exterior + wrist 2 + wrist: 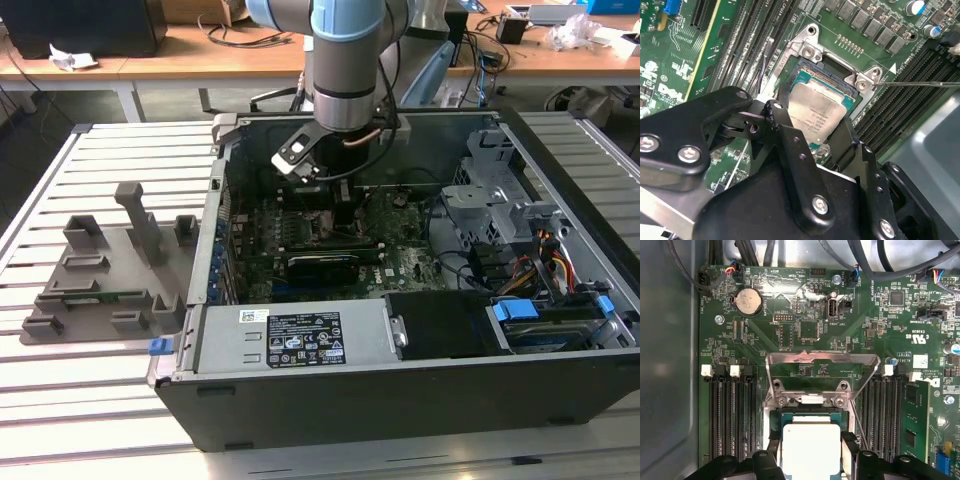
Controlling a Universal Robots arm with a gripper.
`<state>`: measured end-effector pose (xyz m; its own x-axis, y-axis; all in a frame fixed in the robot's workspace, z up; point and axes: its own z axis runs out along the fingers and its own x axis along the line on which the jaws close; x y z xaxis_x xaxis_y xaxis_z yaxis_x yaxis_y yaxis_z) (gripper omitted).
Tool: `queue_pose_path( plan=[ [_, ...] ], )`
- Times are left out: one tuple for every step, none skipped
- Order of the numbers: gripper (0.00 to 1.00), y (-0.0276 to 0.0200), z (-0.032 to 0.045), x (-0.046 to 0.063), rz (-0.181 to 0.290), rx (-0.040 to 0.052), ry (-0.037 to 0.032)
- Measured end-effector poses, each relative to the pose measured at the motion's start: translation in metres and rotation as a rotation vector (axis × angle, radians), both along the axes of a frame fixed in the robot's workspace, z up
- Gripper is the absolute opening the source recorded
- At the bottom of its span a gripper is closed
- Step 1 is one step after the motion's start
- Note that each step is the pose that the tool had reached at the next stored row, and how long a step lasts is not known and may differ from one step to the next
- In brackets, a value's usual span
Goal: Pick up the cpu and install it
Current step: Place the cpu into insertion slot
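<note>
The cpu, a flat square chip with a silvery top, lies level over the motherboard socket, whose green border shows around it. In both wrist views my gripper has one black finger against each side of the cpu, so it looks shut on it. The socket's metal retention frame is flipped up and open beyond the chip. From the exterior view, the arm reaches straight down into the open computer case, and the gripper sits low over the motherboard.
Memory slots flank the socket on both sides. A thin metal lever sticks out sideways from the socket. A grey plastic fixture with upright posts stands on the slatted table at the exterior view's left. Cables and drive bays crowd the case's right.
</note>
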<state>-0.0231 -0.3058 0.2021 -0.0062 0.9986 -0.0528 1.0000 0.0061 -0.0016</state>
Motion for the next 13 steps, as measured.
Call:
queue_pose_path(
  plan=[
    [0.55, 0.0000, -0.0007, -0.0001, 0.000, 0.0000, 0.0000],
    [0.55, 0.0000, -0.0018, -0.0001, 0.000, 0.0000, 0.0000],
    [0.55, -0.0001, -0.0020, -0.0001, 0.000, -0.0002, 0.0001],
    [0.55, 0.0000, -0.0021, -0.0001, 0.000, -0.0002, 0.0001],
    [0.55, 0.0000, -0.0022, -0.0001, 0.000, -0.0001, 0.0000],
    [0.55, 0.0000, -0.0022, -0.0001, 0.000, 0.0000, -0.0001],
    [0.55, 0.0000, -0.0022, -0.0001, 0.000, -0.0001, 0.0000],
    [0.56, 0.0000, -0.0022, -0.0001, 0.000, 0.0000, 0.0000],
    [0.62, 0.0000, -0.0022, -0.0001, 0.000, 0.0000, -0.0001],
    [0.68, 0.0000, -0.0022, -0.0001, 0.000, -0.0001, 0.0000],
    [0.68, 0.0000, -0.0023, -0.0001, 0.000, 0.0000, 0.0000],
    [0.68, 0.0000, -0.0023, -0.0001, 0.000, 0.0000, 0.0000],
    [0.68, 0.0000, -0.0023, -0.0001, 0.000, 0.0000, 0.0000]
  ],
)
